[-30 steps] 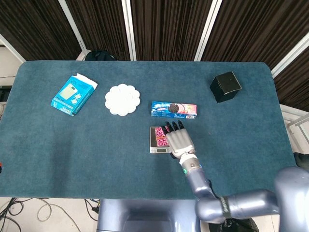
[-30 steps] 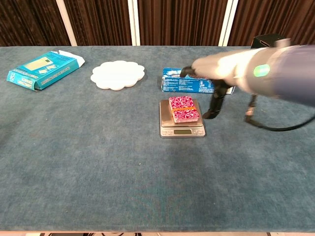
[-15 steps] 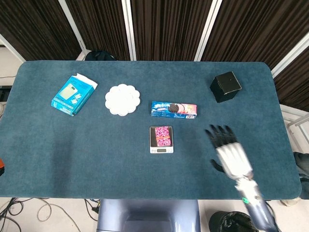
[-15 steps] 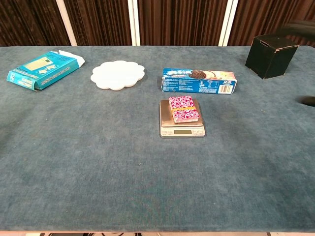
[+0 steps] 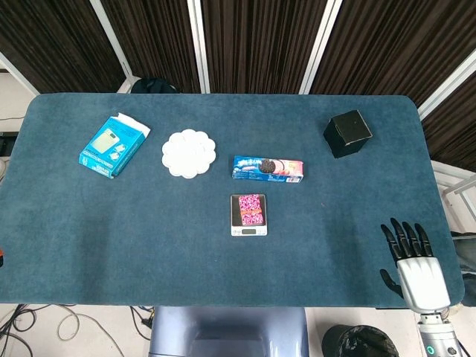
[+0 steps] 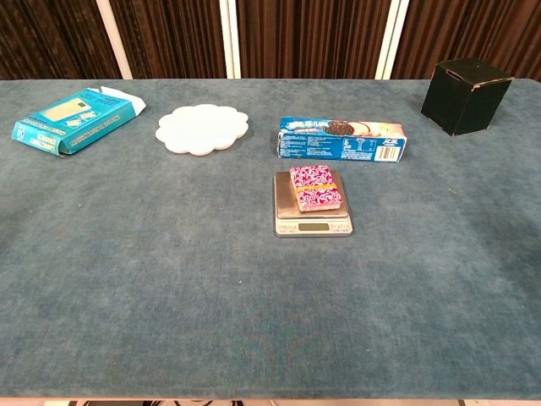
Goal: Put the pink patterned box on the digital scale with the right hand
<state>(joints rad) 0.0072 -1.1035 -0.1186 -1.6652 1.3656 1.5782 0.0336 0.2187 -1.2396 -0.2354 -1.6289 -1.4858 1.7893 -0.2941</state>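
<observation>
Since a second ago the right hand (image 5: 416, 264) has drawn back from the digital scale (image 6: 312, 205) to the bench's (image 5: 149, 230) near right corner — fingers spread, holding nothing, well apart from everything else. The pink patterned box (image 6: 316, 187) lies flat on the scale's platform, just in front of the cookie packet (image 6: 341, 139). No left hand shows in either view.

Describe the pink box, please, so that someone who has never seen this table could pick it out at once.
On the blue table, look near the middle for the small silver scale, just in front of the long blue cookie box. The pink box lies flat on the scale's platform. It is the only pink, swirl-patterned thing there, and far smaller than the teal box at far left.
</observation>
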